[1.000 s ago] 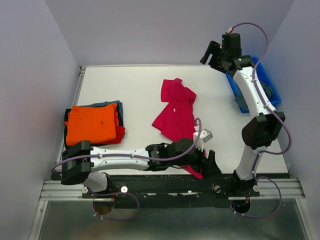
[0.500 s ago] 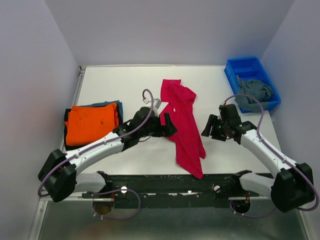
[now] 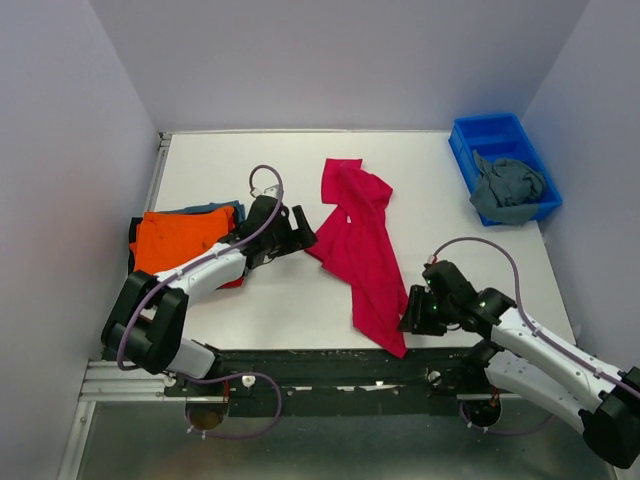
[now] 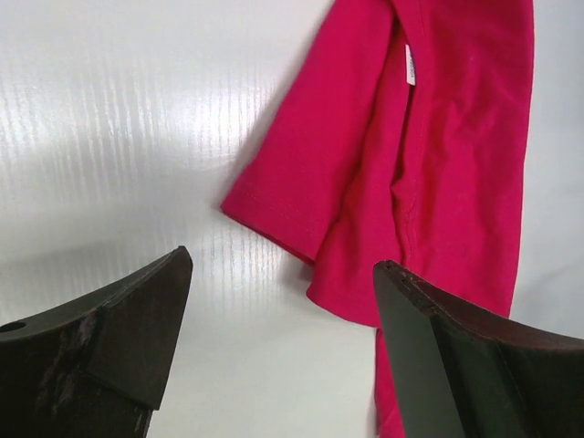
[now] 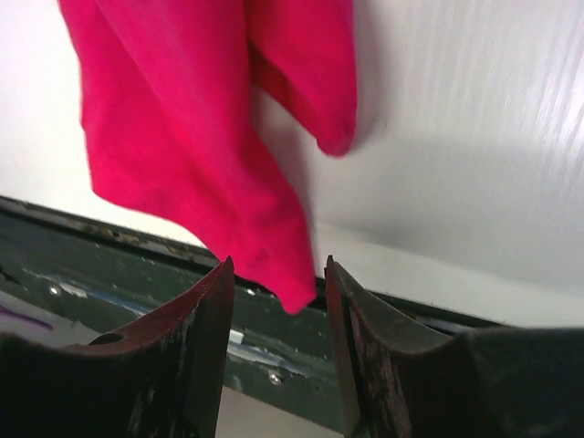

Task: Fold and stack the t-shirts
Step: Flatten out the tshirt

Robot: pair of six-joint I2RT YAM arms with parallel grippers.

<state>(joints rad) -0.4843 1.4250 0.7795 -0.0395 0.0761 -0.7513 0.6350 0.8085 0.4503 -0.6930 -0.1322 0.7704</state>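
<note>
The large crimson-pink t-shirt [image 3: 360, 240] lies unfolded in a long strip down the middle of the table, its lower corner over the front edge. My left gripper [image 3: 300, 228] is open just left of the shirt's sleeve [image 4: 301, 192], with only bare table between its fingers [image 4: 137, 328]. My right gripper [image 3: 412, 312] is at the shirt's lower corner [image 5: 292, 283]. That corner hangs between its part-closed fingers [image 5: 187, 356] without being pinched. An orange t-shirt [image 3: 180, 245] tops a folded stack at the left, with blue, black and red edges beneath. A grey-blue t-shirt [image 3: 507, 188] lies crumpled in the bin.
A blue plastic bin [image 3: 462, 140] stands at the back right corner. The dark metal rail [image 3: 330, 362] runs along the table's front edge, right under my right gripper. Walls close the table in on the left, back and right.
The crimson shirt stayed in a long strip. My left gripper drew back left off its edge. My right gripper came down to the front corner, jaws narrowing.
</note>
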